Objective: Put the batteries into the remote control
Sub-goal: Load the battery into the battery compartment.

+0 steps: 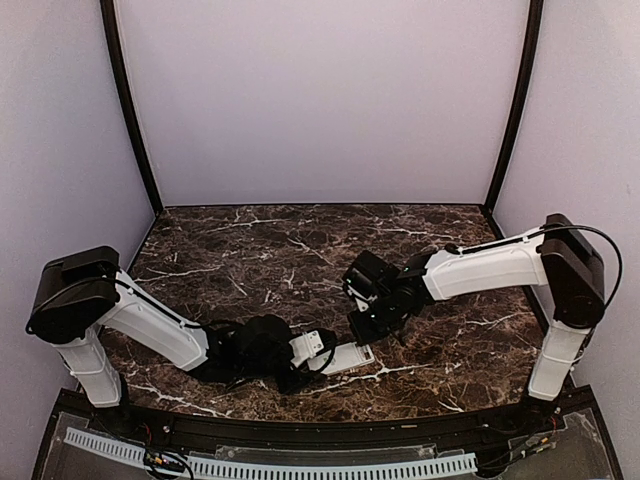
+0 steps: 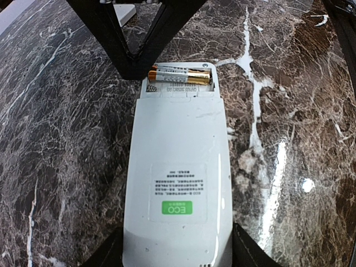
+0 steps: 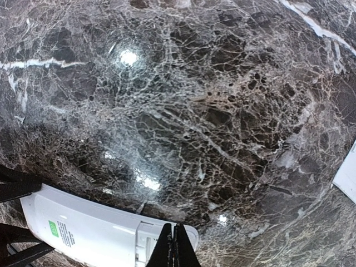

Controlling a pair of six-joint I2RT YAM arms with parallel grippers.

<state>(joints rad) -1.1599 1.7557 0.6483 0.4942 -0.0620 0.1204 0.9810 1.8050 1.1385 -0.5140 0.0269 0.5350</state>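
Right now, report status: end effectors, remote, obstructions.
Left end effector clamped on remote control, back up. Right end effector shut, tips at open battery bay. Two batteries inside. Nothing in the way.

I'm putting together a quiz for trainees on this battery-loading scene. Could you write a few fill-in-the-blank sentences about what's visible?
The remote control lies with its ____ facing up. Its open compartment holds ____ batteries. The right gripper, at the compartment end, is ____. The left gripper grips the remote at the end nearer the ____ sticker.

Missing words: back; two; shut; green.
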